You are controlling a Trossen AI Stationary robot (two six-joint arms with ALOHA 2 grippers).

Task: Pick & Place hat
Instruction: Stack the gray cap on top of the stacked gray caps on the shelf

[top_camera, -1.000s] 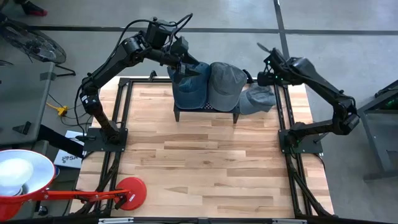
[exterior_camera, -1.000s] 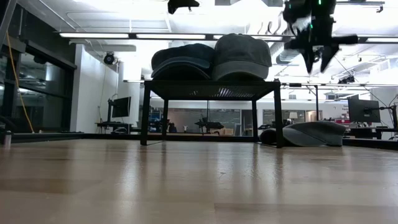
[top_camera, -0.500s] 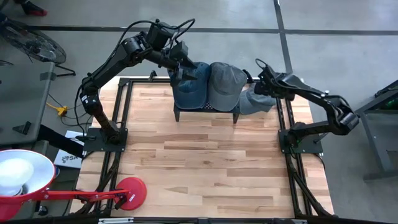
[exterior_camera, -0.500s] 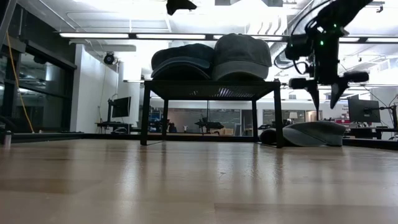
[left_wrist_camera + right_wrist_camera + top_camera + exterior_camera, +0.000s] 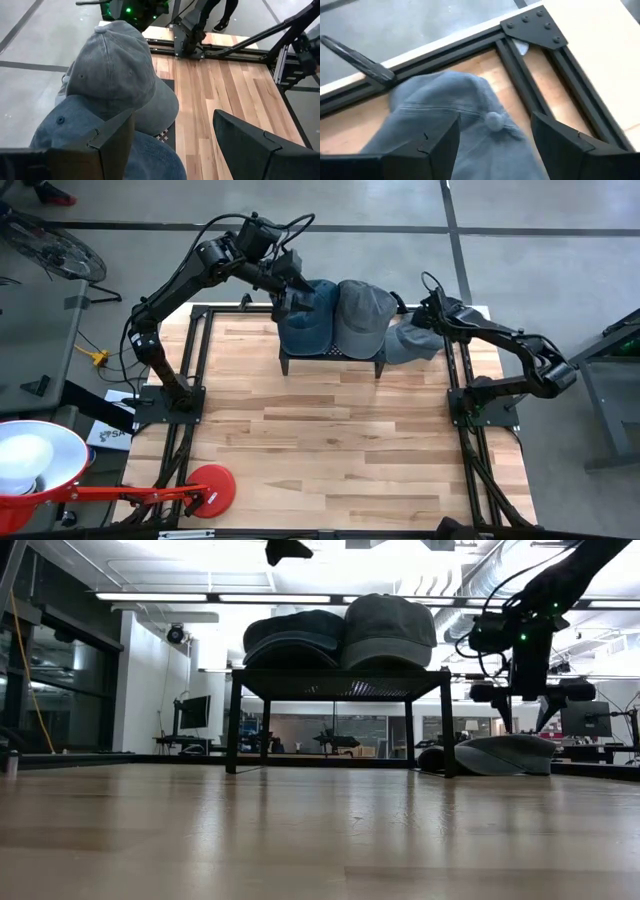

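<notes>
Hovering open over the grey hat point(image 5: 412, 340), right gripper point(image 5: 428, 308); left gripper point(image 5: 283, 298) open.

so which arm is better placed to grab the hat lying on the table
Right. Its open pincer hangs directly above the grey hat on the table, fingers straddling the crown. The left pincer is over the blue hat on the rack.

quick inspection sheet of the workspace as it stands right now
surface: wooden table, bare in front
job's things: blue hat and grey hat on the black rack; third grey hat lying on the table beside the rack
clutter: nothing seen
tools: left tool open above the blue hat; right tool open above the third hat
cables: on the left arm
surroundings: red stand and white lamp at the near-left corner
</notes>
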